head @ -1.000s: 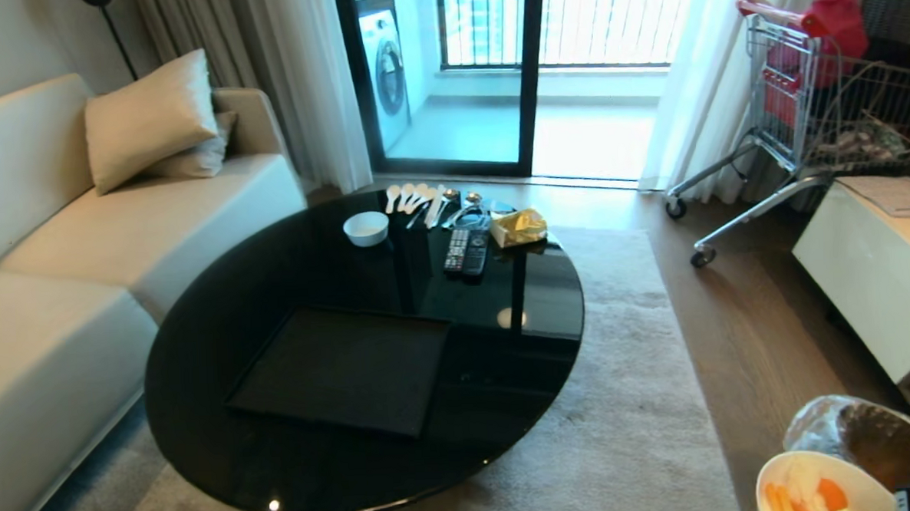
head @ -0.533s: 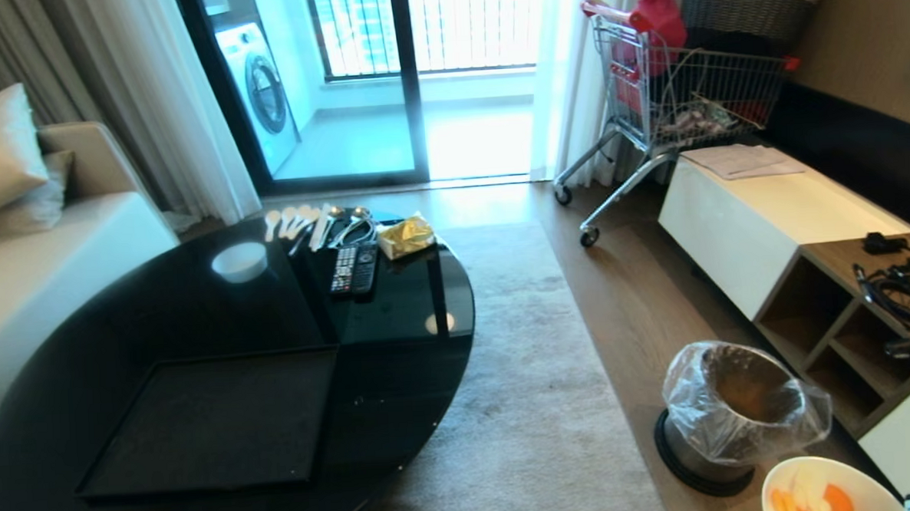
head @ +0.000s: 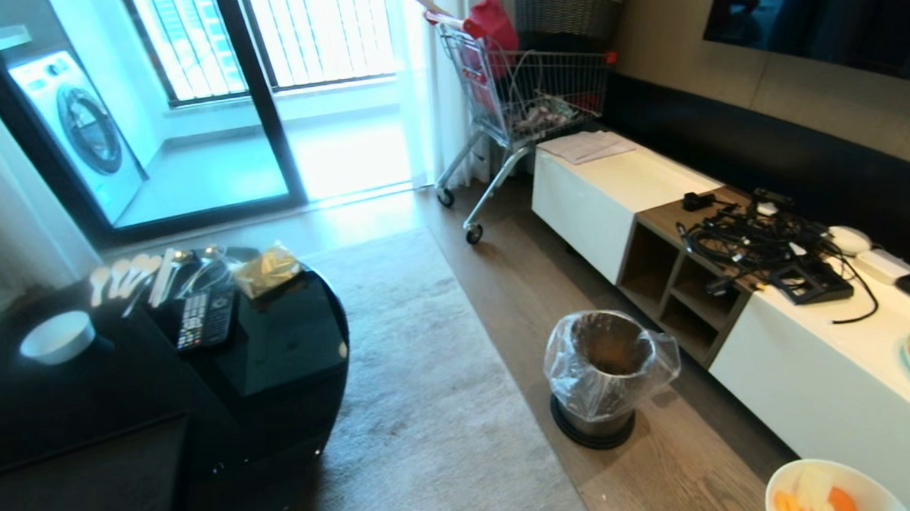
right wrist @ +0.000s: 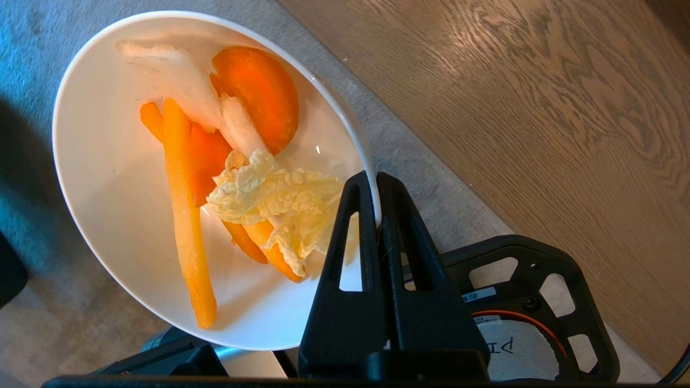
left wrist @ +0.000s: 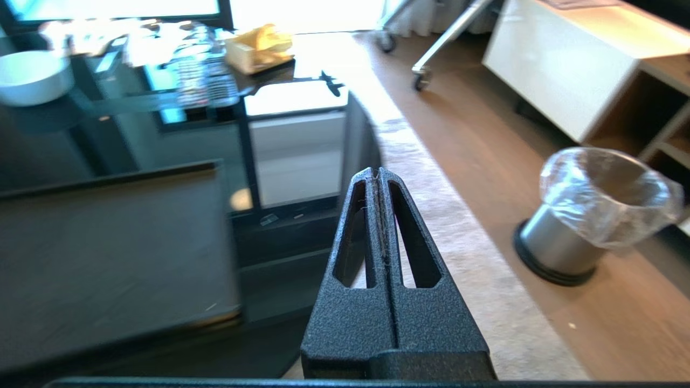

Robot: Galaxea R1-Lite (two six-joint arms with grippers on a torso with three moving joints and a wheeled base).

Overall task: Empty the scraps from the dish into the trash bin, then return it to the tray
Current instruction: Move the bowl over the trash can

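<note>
right gripper (right wrist: pixel 375 186) still grips dish (right wrist: pixel 108 178); view swung right.

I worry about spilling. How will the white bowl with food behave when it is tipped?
The dish looks glossy, so the scraps will probably slide out easily. The right pincer pinches only its thin rim, so it may swivel or slip.

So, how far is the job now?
Done: the right gripper is shut on the dish rim, lifted off the tray. In hand: the scraps are still inside; the trash bin stands ahead, not yet under the dish. Left: tipping, returning.
</note>
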